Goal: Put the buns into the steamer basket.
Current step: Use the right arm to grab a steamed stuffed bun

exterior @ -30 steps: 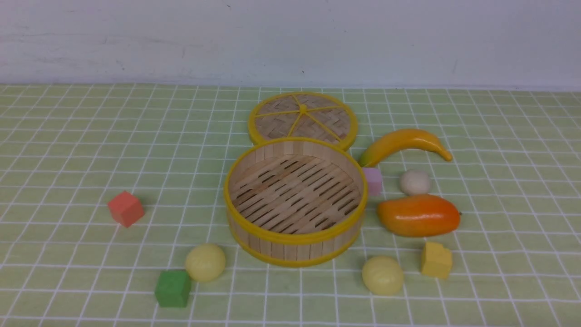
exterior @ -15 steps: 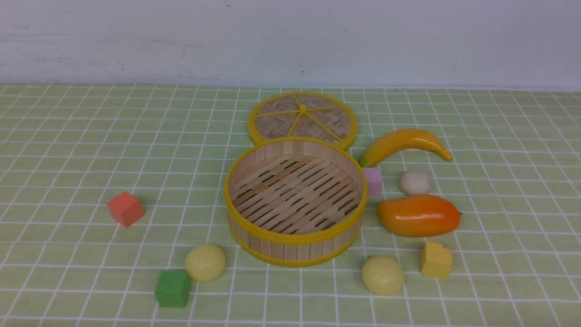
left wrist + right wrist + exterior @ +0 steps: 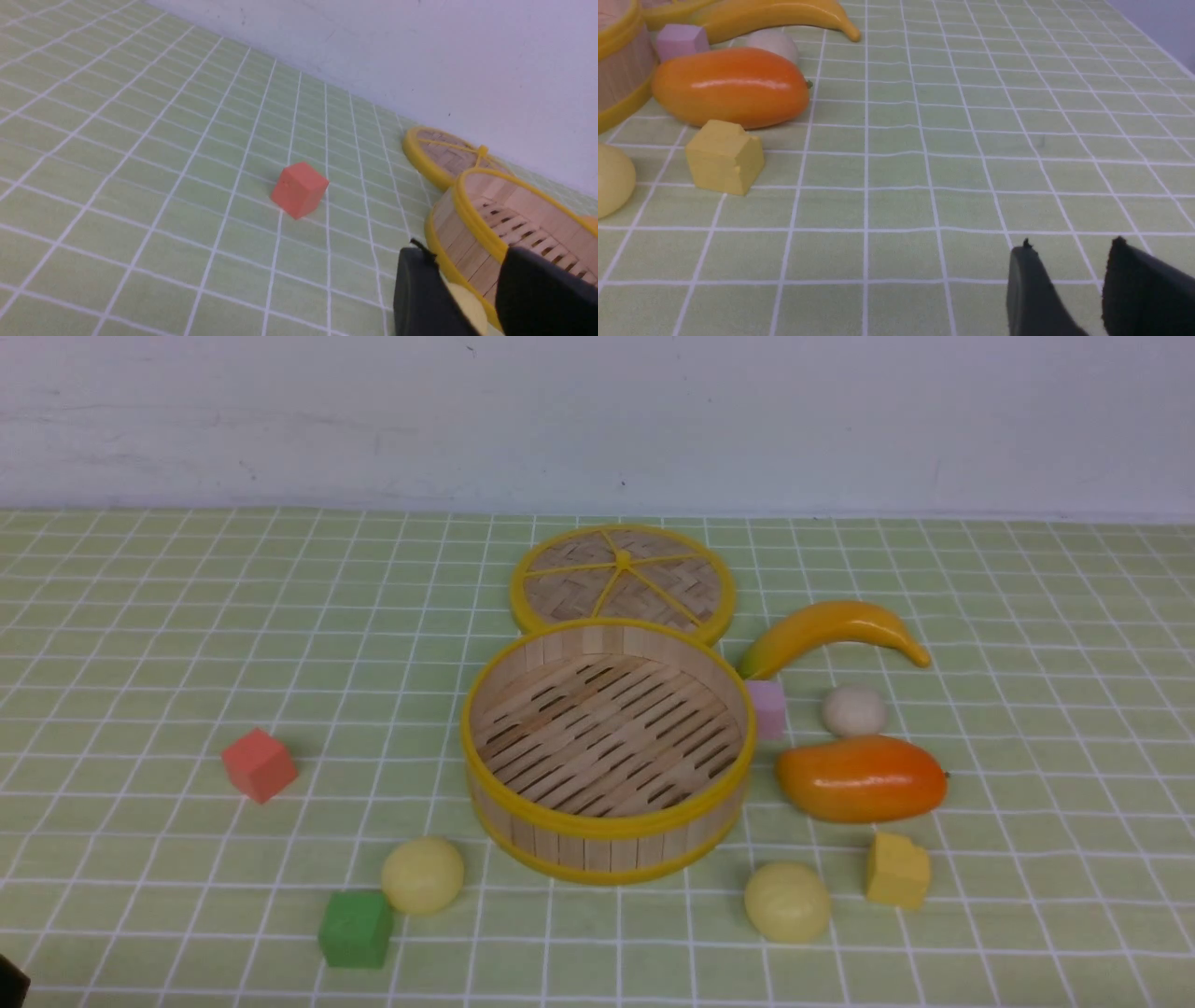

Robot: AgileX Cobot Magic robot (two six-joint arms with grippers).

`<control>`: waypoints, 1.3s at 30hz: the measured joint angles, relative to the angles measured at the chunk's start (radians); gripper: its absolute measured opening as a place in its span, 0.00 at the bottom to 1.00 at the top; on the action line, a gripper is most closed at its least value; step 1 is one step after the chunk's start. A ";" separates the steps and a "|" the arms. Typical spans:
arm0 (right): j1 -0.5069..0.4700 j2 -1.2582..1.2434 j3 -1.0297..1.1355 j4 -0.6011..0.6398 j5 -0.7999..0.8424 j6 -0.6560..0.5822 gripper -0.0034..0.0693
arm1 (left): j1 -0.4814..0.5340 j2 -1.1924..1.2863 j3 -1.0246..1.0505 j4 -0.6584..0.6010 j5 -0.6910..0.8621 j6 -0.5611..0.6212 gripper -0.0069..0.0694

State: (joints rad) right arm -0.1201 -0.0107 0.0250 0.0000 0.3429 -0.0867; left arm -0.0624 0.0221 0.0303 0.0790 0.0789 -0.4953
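The steamer basket (image 3: 607,826) stands empty in the middle of the cloth. One pale yellow bun (image 3: 422,875) lies at its front left and another (image 3: 787,901) at its front right. An off-white bun (image 3: 853,710) sits to the right, behind the mango. In the left wrist view my left gripper (image 3: 462,254) is open; past its gap show the near yellow bun (image 3: 467,303) and the basket wall (image 3: 455,228), still apart from it. My right gripper (image 3: 1071,247) is open over bare cloth, well away from the yellow bun (image 3: 612,179).
A woven lid (image 3: 623,581) lies behind the basket. To its right are a banana (image 3: 831,630), pink cube (image 3: 767,707), mango (image 3: 861,777) and yellow block (image 3: 897,870). A red cube (image 3: 259,763) and a green cube (image 3: 355,928) lie to its left.
A dark bit of my left arm has come into the front view's bottom left corner. The objects on the cloth have not moved.
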 joint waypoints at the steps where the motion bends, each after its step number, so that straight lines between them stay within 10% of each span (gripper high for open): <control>1: 0.000 0.000 0.000 0.000 0.000 0.000 0.38 | 0.000 0.000 0.000 0.000 -0.002 0.000 0.40; 21: 0.000 0.000 -0.017 0.257 -0.533 0.255 0.38 | 0.000 0.000 -0.019 -0.079 -0.352 -0.176 0.40; 32: 0.000 0.185 -0.491 0.274 -0.397 0.252 0.38 | 0.000 0.159 -0.493 -0.065 -0.008 -0.204 0.40; 39: 0.000 0.414 -0.706 0.242 -0.037 0.248 0.38 | 0.000 0.426 -0.795 -0.060 0.363 -0.139 0.40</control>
State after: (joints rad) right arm -0.1201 0.4031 -0.6806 0.2421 0.3058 0.1609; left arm -0.0620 0.4479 -0.7648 0.0192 0.4415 -0.6344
